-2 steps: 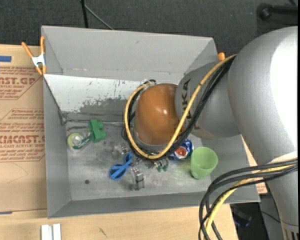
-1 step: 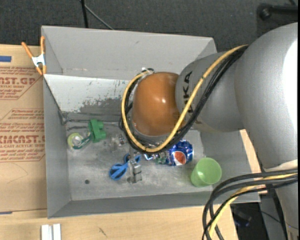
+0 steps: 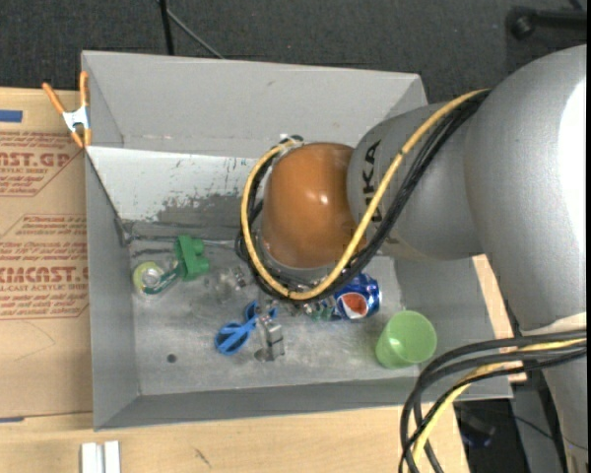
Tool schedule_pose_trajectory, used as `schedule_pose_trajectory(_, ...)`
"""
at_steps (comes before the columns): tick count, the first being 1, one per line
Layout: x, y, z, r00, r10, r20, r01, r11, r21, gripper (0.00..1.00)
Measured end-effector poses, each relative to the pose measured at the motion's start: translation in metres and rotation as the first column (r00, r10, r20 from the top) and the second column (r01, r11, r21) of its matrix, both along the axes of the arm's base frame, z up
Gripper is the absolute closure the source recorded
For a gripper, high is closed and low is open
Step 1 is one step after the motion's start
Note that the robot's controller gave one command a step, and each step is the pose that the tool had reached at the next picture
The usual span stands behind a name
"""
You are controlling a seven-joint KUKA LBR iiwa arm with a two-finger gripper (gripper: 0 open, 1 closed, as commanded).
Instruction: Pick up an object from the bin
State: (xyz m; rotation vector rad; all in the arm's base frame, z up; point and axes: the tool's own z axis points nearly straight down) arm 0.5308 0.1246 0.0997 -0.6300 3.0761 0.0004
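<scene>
Behind scuffed grey bin [image 3: 227, 106] — dark carpet [image 3: 374, 18]

Crushed blue soda can [image 3: 359, 302] lies mid-right in the bin [image 3: 177, 368].

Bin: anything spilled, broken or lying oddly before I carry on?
Nothing looks spilled or plainly broken. The blue soda can lies on its side, partly hidden under the arm's orange cover. The rest are small things scattered loose on the bin floor.
</scene>
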Motion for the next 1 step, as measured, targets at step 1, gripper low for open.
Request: schedule_pose_trajectory(1,0.0019,0.0043,-0.0314,0.997,0.074,-0.003,-0.074,0.997,0.000,0.00)
